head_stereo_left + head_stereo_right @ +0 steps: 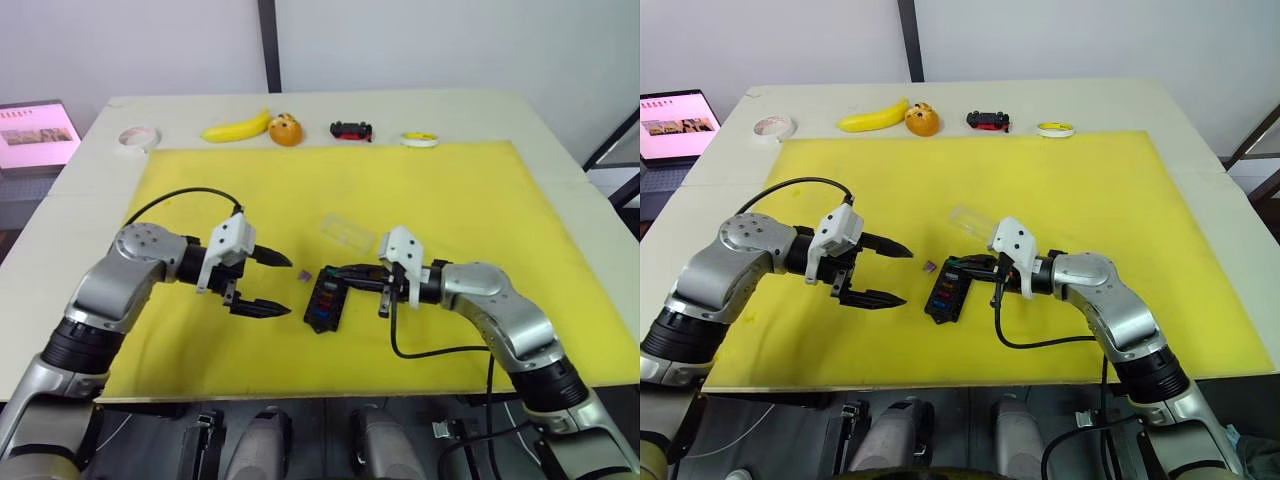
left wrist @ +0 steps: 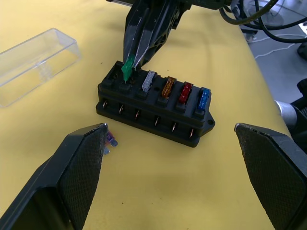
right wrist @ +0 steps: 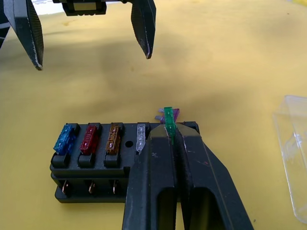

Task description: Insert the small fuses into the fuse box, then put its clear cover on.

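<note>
The left gripper (image 1: 262,283) hung just left of the fuse box (image 1: 325,300), jaws spread wide and empty. Between them a lone purple fuse (image 2: 111,140) lay loose on the yellow mat (image 1: 500,200), near the box's far-left corner. The box sat mid-mat, near edge, with four fuses seated in a row: grey (image 2: 148,80), amber (image 2: 168,86), red (image 2: 185,91), blue (image 2: 204,97). The right gripper (image 3: 169,128) came in from the right, pinched tight on a fifth, green fuse (image 2: 127,69), its blades at the next slot. So: insertion step, nearly there. Next looked like a straight push down, release, then the purple one. One clear cover (image 1: 347,232) waited just beyond the box.
</note>
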Action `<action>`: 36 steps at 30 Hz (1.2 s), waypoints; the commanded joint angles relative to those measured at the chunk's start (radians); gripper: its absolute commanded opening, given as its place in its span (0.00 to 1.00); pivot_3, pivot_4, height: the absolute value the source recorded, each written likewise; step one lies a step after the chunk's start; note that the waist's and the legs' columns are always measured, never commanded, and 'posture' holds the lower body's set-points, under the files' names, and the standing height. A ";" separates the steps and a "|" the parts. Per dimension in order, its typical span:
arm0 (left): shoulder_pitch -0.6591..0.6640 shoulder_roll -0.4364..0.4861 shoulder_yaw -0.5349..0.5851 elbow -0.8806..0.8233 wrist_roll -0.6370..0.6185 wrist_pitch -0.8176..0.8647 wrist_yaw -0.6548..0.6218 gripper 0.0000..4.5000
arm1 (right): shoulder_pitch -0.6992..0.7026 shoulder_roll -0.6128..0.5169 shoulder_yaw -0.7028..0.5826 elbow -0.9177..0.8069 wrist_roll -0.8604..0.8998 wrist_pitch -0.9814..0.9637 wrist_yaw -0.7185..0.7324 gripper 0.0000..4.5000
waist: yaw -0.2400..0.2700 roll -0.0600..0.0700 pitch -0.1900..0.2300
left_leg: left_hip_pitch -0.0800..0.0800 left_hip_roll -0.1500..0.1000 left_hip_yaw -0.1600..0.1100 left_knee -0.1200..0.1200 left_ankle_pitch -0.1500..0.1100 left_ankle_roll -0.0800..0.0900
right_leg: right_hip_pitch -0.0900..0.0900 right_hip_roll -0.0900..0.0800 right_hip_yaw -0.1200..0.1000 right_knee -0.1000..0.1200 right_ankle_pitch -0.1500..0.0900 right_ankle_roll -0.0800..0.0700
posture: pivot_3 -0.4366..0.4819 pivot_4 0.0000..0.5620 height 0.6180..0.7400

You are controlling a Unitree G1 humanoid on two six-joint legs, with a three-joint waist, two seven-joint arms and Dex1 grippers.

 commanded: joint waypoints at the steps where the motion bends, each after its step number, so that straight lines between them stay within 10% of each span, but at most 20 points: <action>1: -0.009 -0.002 0.004 -0.014 0.008 -0.009 0.002 0.99 | -0.001 0.002 -0.018 -0.029 -0.005 -0.025 0.009 0.00 | 0.000 0.000 0.000 | 0.000 0.000 0.000 0.000 0.000 0.000 | 0.000 0.000 0.000 0.000 0.000 0.000 | 0.48 0.27 1.00; 36: -0.001 -0.013 0.014 -0.015 0.016 -0.010 0.022 0.99 | -0.033 0.017 -0.003 0.027 -0.060 -0.052 0.036 0.00 | 0.000 0.000 0.000 | 0.000 0.000 0.000 0.001 0.000 0.000 | 0.000 0.000 0.000 0.002 0.000 0.000 | 0.48 0.27 1.00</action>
